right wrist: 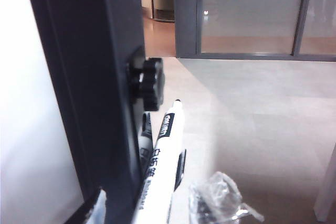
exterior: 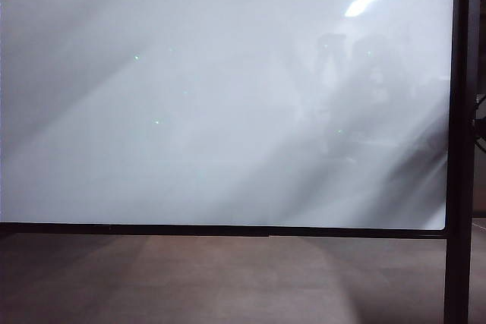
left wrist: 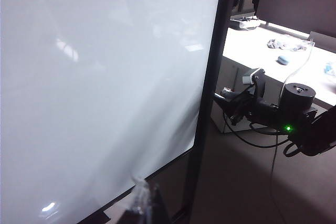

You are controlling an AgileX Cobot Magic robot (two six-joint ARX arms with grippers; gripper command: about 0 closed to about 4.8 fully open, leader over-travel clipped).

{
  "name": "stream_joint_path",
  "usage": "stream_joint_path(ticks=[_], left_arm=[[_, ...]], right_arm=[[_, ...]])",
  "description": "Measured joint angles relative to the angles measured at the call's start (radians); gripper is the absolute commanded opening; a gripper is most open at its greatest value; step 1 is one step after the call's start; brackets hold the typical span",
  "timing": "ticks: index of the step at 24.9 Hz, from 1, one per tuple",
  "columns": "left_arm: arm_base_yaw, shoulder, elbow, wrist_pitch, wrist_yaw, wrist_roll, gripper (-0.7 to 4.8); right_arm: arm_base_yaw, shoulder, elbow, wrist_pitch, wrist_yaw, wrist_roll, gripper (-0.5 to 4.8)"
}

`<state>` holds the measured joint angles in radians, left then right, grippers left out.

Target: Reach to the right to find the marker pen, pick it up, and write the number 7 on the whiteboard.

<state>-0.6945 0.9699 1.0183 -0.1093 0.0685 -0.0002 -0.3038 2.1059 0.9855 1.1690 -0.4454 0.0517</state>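
You are at the reaching step: your right gripper (right wrist: 163,211), fingers spread around but not yet pinching the slim white-barrelled marker pen (right wrist: 160,169) beside the glossy white whiteboard's (exterior: 190,96) black upright post (right wrist: 89,77), must close next; the left gripper is shut on nothing.

The whiteboard (exterior: 190,96) showed glossy white, streaked with grey reflections and a few green specks, edged by a thin black frame and a black post (exterior: 459,142). The marker pen (right wrist: 160,169) was white-barrelled with black lettering and a dark tip. The knob (right wrist: 148,84) beside it was black.
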Motion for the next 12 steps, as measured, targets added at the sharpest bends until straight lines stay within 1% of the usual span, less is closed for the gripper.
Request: stream_joint_path(ticks=[4,5,6,7,12], left_arm=[[0.000,0.000,0.000,0.000,0.000,0.000,-0.06],[0.000,0.000,0.000,0.000,0.000,0.000,-0.06],[0.000,0.000,0.000,0.000,0.000,0.000,-0.06],[0.000,0.000,0.000,0.000,0.000,0.000,-0.06],[0.000,0.000,0.000,0.000,0.000,0.000,-0.06]], right_arm=[[0.000,0.000,0.000,-0.008,0.000,0.000,1.98],[0.000,0.000,0.000,-0.008,0.000,0.000,1.75],[0.000,0.000,0.000,-0.008,0.000,0.000,0.89],[0.000,0.000,0.000,-0.008,0.000,0.001,-0.07],[-0.002,0.000,0.002,-0.008,0.011,0.000,-0.05]])
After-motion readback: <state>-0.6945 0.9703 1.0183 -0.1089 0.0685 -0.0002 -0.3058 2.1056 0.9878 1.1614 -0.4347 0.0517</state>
